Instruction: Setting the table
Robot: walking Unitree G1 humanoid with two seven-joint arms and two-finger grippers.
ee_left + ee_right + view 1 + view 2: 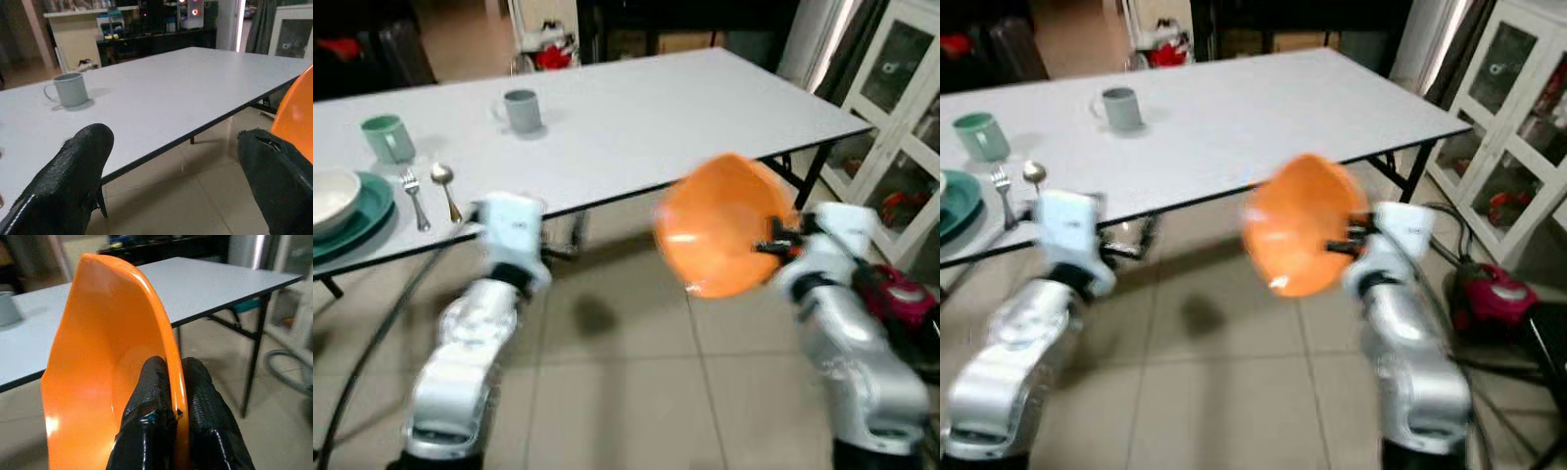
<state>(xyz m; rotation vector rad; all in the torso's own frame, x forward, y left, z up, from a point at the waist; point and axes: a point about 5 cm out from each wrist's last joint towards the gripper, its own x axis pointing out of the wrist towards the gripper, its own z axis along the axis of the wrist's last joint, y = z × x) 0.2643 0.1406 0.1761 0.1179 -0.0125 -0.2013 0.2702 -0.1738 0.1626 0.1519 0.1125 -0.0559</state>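
Observation:
An orange bowl (720, 223) hangs on edge above the floor, just in front of the white table (636, 117). My right gripper (172, 399) is shut on its rim, one black finger on each face. My left gripper (171, 176) is open and holds nothing, near the table's front edge. At the table's left end a setting is laid: a white bowl (331, 199) on a teal plate (367, 211), a fork (414, 197), a spoon (445, 186) and a green mug (389, 137). A grey mug (521, 110) stands further along the table.
A white glass-door cabinet (899, 108) stands to the right. A red vacuum cleaner (1489, 299) with a hose lies on the tiled floor beside my right arm. Black folding table legs (813, 176) stand under the right end. A black cable (372, 343) runs along my left arm.

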